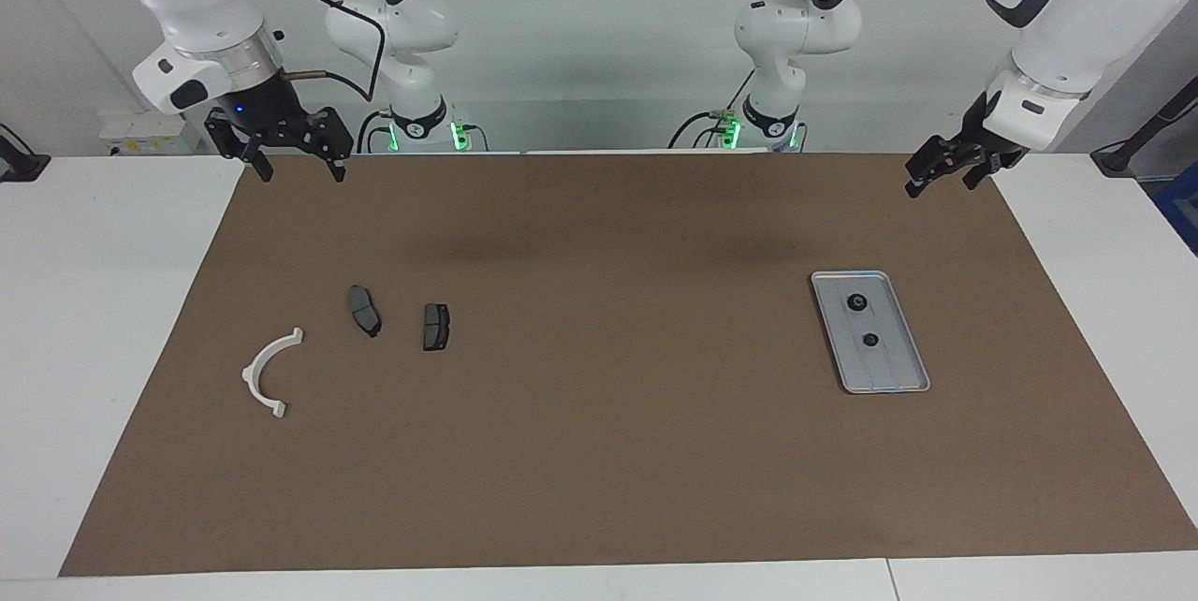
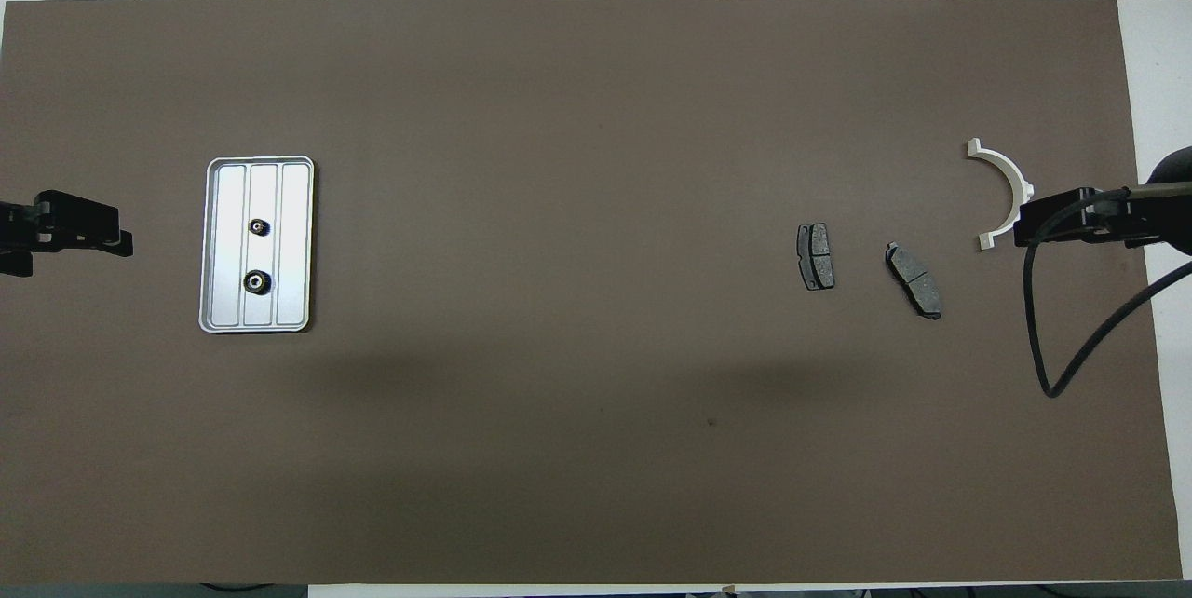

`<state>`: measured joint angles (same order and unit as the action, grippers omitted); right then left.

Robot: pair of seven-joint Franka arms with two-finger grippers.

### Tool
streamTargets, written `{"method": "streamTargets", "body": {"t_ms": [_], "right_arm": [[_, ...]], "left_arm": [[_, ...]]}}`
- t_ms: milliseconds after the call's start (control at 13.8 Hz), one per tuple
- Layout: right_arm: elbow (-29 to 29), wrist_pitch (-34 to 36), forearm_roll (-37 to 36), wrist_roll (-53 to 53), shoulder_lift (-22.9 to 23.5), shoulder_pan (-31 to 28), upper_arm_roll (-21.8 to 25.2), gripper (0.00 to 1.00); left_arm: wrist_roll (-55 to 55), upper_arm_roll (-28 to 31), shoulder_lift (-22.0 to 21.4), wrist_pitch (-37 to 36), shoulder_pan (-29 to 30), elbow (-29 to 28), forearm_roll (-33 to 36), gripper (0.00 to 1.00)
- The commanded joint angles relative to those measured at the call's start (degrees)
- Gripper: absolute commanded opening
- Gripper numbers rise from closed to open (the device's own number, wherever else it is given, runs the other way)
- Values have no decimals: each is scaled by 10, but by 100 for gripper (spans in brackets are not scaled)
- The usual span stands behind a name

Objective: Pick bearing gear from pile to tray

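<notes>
We see two bearing gears in the tray near the table's left-arm edge, well apart from both hands | left hand: raised, grip unclear | right hand: raised, released, empty | no readable writing

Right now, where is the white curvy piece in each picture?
Facing view: the white half-ring bracket lies low on the brown mat, toward the right arm's end.
Overhead view: the same bracket sits at the opposite edge, partly under the right hand.
Shared landmark: the two dark brake pads beside it.
</notes>
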<state>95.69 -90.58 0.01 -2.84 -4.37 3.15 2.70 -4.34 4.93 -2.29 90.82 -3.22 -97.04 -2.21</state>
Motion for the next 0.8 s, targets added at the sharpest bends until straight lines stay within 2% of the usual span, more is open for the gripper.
{"method": "streamTargets", "body": {"t_ms": [0, 725], "right_arm": [[12, -2, 10, 14, -12, -3, -1, 100], [12, -3, 5, 13, -11, 1, -1, 100]], "left_arm": [[8, -7, 3, 2, 7, 10, 8, 100], [9, -9, 2, 1, 13, 11, 8, 100]]}}
